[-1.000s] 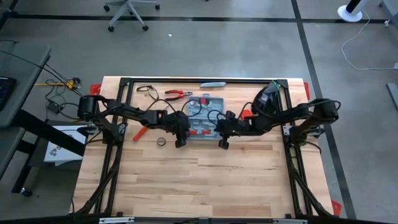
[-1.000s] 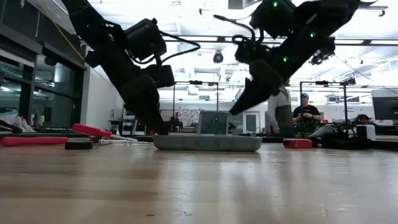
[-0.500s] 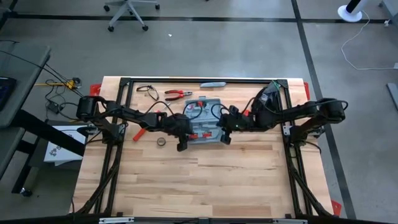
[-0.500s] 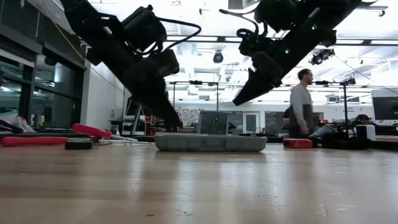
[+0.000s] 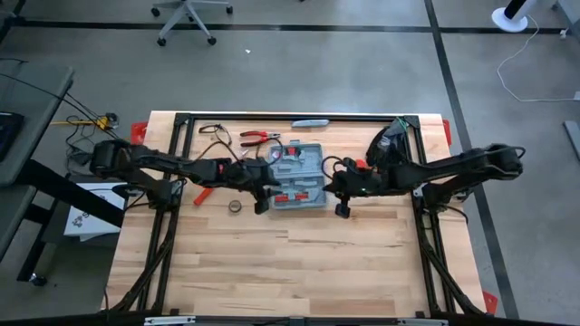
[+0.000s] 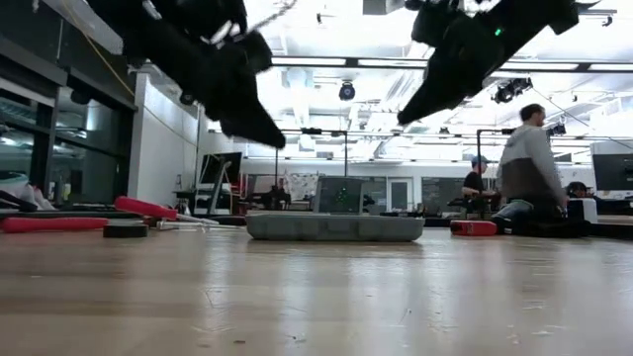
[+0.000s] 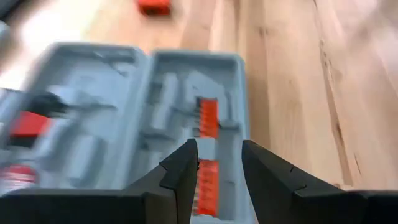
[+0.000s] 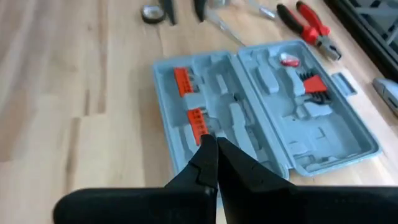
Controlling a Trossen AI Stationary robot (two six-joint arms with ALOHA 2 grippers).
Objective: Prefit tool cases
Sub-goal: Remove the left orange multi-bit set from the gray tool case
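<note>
A: Why does the left end effector (image 5: 262,205) hang partly open and empty?
B: The tool case (image 5: 298,173) lies open just beside it, between it and the closed, empty right end effector (image 5: 343,209), probably awaiting tools.

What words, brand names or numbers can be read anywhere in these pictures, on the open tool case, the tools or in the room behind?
None can be read.
Tool case: its moulded grey inside shows no lettering; the orange bit strips carry no legible marks.
Red-handled pliers: no brand visible.
Screen behind the case in the low view: lit, but its content is too small to read.
Far-wall boards in the room: too blurred to read.
</note>
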